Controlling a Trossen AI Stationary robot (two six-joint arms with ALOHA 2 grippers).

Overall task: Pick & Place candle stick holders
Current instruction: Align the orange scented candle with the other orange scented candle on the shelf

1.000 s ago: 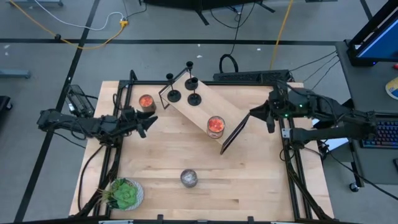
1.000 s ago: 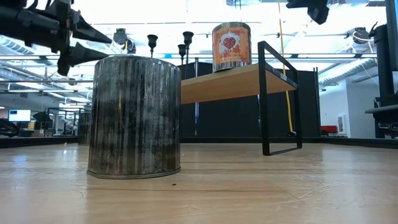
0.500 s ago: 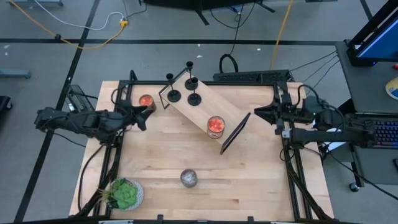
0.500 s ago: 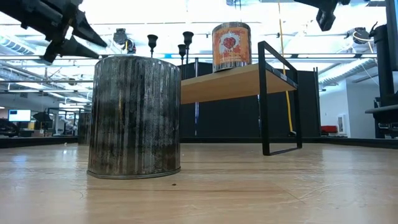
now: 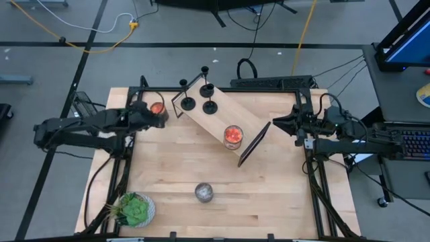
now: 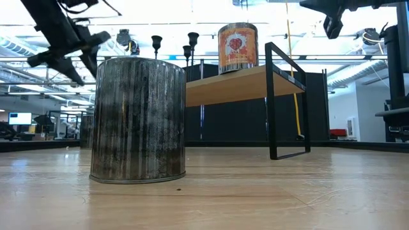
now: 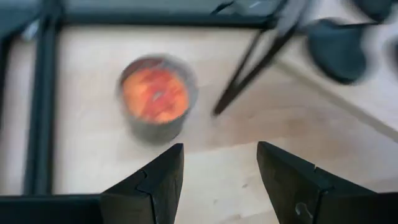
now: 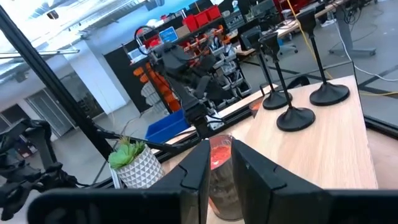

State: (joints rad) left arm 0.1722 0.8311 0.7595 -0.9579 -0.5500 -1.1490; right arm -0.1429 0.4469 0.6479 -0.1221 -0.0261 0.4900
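Observation:
Three black candle stick holders [image 5: 187, 102], [image 5: 207, 88], [image 5: 209, 106] stand by their round bases on the far end of a slanted wooden shelf [image 5: 216, 119]; they also show in the right wrist view [image 8: 295, 118]. My left gripper [image 5: 156, 115] is open and empty above the table at its far left, beside an orange-red glass jar [image 7: 155, 99]. My right gripper [image 5: 275, 121] hovers near the table's right edge, pointing at the shelf, with a narrow gap between its fingers [image 8: 193, 171] and nothing in it.
A second orange-red jar [image 5: 232, 136] stands on the shelf's near end beside its black wire leg frame [image 5: 254, 144]. A silver jar [image 5: 204, 193] stands at the table's near middle, and a potted plant [image 5: 134, 210] at the near left corner.
My left gripper has gone toward the table's far edge, up to the orange-red jar at the far left, and has tipped its fingers downward. It stays open. The holders and jars have not moved.

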